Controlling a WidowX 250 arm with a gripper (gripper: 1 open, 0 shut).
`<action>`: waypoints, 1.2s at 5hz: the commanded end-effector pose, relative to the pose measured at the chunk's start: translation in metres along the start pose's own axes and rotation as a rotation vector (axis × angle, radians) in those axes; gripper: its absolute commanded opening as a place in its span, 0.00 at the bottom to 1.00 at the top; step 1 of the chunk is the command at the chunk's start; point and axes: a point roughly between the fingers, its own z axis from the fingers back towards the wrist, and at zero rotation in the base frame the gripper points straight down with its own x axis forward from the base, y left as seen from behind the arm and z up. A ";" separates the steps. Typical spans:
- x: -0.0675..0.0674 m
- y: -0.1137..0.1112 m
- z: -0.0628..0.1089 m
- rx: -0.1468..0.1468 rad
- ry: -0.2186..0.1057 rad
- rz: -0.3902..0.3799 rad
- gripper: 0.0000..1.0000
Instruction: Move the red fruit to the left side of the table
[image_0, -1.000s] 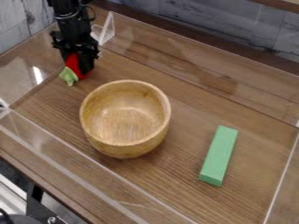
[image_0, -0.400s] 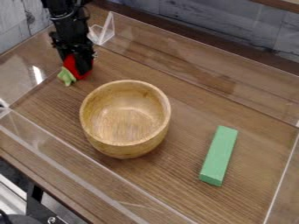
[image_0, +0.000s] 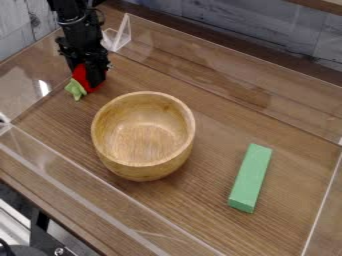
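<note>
Hardly anything has shifted since the earlier frames: the red fruit (image_0: 88, 74) sits in much the same spot between the fingers, and the bit of green beside it has only crept slightly along the wood. That fruit is at the far left of the table (image_0: 214, 120), close to the back corner where the clear walls meet, and low enough that I read it as resting on or just above the tabletop; I cannot tell which.

From here I judge the strawberry to be a light, hollow toy, probably hard plastic with a smooth rounded skin. That means little weight to fight but a real chance of it squirting out of a pinch. I would take it across the widest part of the red body, not on the leafy cap, which looks thin and could flex or twist. The green scrap (image_0: 76, 88) just beside it seems to be that cap poking out, though it is too small for me to be sure.

My gripper (image_0: 88, 72) points straight down, its black fingers partly closed around the red body, pinching it rather than standing wide.

Further out, the wooden bowl (image_0: 143, 134) stands near the middle, apart from the fruit, and the green block (image_0: 250, 178) lies well away on the right.
</note>
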 end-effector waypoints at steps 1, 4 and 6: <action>0.003 -0.001 0.009 0.009 -0.012 0.027 1.00; 0.011 -0.017 -0.002 -0.016 0.007 -0.059 1.00; 0.009 -0.005 0.029 -0.047 0.012 -0.113 1.00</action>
